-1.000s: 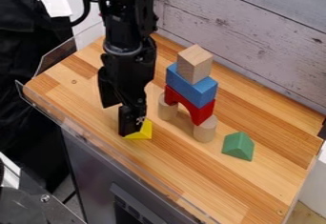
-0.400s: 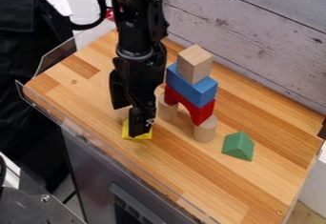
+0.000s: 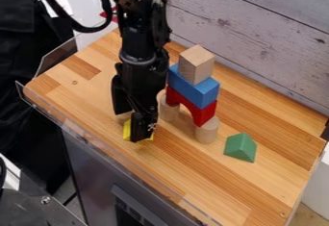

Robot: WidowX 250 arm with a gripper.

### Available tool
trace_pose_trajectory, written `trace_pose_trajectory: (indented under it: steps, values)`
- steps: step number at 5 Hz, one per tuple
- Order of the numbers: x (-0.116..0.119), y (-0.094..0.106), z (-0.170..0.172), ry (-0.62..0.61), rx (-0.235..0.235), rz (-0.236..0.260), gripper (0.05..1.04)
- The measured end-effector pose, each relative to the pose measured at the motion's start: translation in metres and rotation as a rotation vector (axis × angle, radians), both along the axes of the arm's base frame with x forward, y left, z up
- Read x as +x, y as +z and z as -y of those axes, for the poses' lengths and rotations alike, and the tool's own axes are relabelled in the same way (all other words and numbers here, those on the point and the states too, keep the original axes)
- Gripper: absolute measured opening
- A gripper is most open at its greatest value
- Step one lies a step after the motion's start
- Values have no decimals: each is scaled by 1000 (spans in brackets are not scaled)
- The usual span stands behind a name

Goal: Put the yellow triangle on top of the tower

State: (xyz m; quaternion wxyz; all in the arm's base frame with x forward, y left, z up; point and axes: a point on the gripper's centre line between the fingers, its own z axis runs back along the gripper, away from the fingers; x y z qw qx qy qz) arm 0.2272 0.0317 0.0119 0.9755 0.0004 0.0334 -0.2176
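Claw (image 3: 140,132) had shifted right over the last second, toward the tower side, then dropped slightly, ending right at the yellow triangle (image 3: 126,130). Triangle held its spot on the wooden top (image 3: 186,172), partly hidden behind the claw. Couldn't tell whether the claw was apart, together or clamped on it. Pointing down there made sense: likely lined up for a pick. Tower (image 3: 193,91) stood just right of the claw, near enough that a straight lift looked safer than any sideways drag. Its build explained itself: two cylinders (image 3: 207,131) as legs under the red arch (image 3: 205,114), blue block (image 3: 203,93) bridging over that, plain cube (image 3: 196,67) on top. Cube's flat top was the likely seat, so the triangle probably needed to go flat side down, released gently; a nudge could have toppled the stack. Green wedge (image 3: 240,148) sat farther right of the claw, beyond the tower, not needed for this job.
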Motion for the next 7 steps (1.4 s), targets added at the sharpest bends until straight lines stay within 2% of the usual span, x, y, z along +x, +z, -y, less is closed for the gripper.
trace_pose_trajectory:
  steps: [1, 2, 3, 4, 5, 6, 7]
  values:
    - [2, -6, 1, 12, -5, -10, 950]
    - [10, -9, 1, 26, -14, 7, 678]
    - [18, -10, 1, 41, -17, 22, 566]
    - [19, -9, 0, 53, -13, 24, 566]
    - [16, 13, -7, 86, -6, 50, 566]
    - [10, 54, -21, 148, 63, 118, 566]
    - [2, 75, -30, 197, 102, 130, 566]
